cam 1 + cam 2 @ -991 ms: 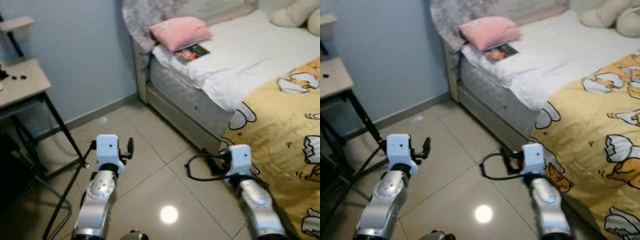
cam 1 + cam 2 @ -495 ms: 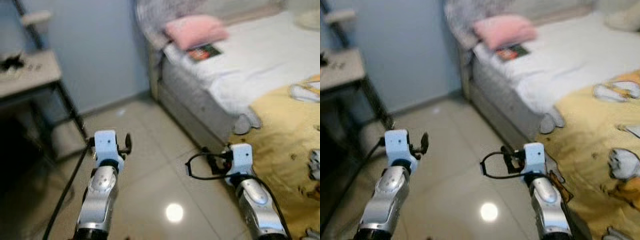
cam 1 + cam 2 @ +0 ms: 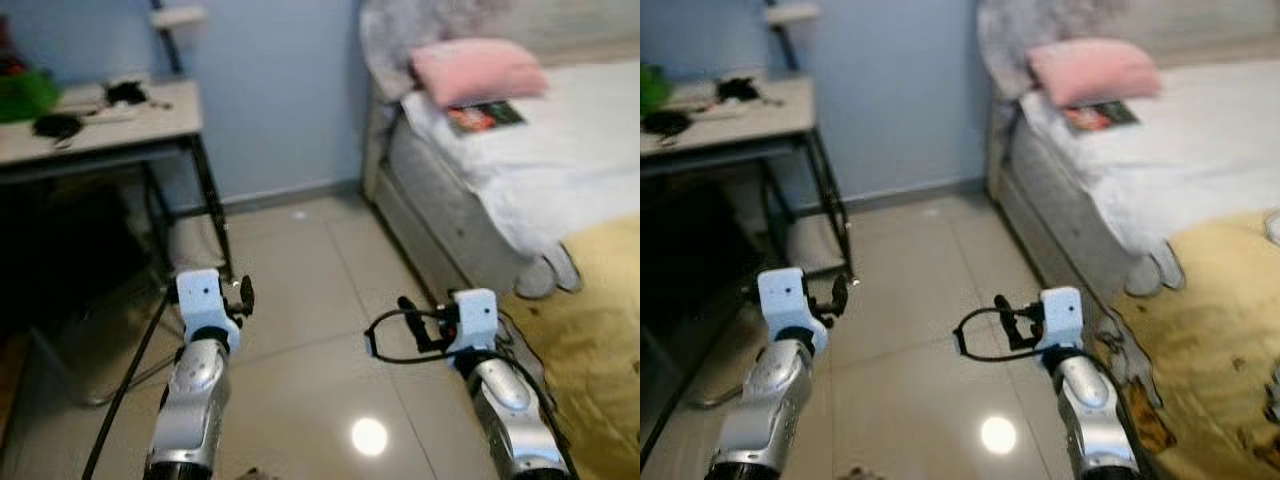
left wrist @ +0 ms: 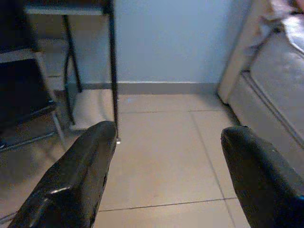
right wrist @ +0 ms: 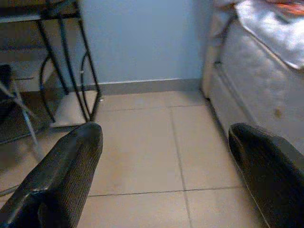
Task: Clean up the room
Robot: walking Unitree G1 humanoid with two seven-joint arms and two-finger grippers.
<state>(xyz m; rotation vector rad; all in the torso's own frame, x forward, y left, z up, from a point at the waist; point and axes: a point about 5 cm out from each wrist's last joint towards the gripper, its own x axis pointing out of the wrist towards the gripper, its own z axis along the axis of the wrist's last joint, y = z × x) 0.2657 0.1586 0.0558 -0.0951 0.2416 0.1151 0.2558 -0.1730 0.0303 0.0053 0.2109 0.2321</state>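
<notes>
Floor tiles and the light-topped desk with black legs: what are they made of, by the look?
Beige floor tiles: probably glazed ceramic or porcelain; a bright lamp reflection and thin grout lines show. Light-topped desk: matte pale top, likely laminate or painted board, material unsure; legs are thin black tubes, probably painted metal.

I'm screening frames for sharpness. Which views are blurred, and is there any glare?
Both eye views are softly blurred, the pink pillow and desk edges smeared; a round lamp glare sits on the floor tiles. The wrist views look sharper on the floor, with the near fingers out of focus.
</notes>
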